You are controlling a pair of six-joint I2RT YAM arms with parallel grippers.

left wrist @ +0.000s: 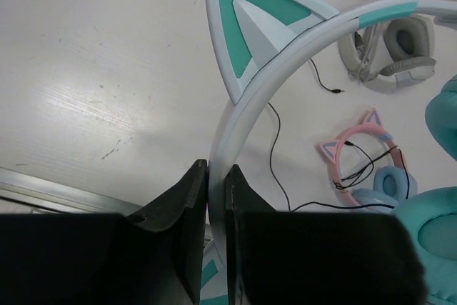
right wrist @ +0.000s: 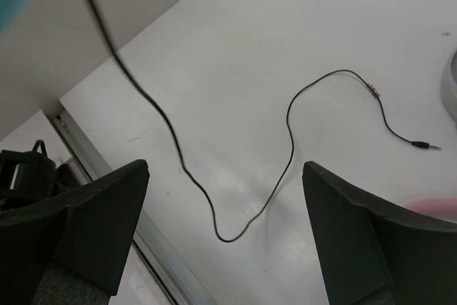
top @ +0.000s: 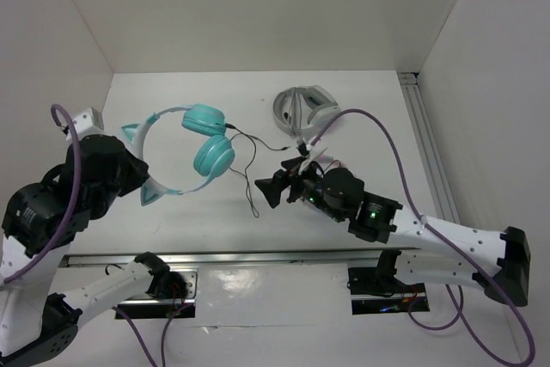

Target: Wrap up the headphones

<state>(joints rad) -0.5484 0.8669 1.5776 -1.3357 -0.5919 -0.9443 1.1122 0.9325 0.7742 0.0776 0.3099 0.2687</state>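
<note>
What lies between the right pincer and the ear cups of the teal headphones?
In the top view, only the thin black cable of the headphones lies there, looping loose just ahead of the open right pincer.

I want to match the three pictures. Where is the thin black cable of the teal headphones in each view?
Top external: the cable runs between the headphones and the right gripper.
Left wrist: the cable runs down just right of the white headband, mid-picture.
Right wrist: the cable loops across the centre, between the gripper's fingers.
Shared landmark: the metal rail along the near edge.
</note>
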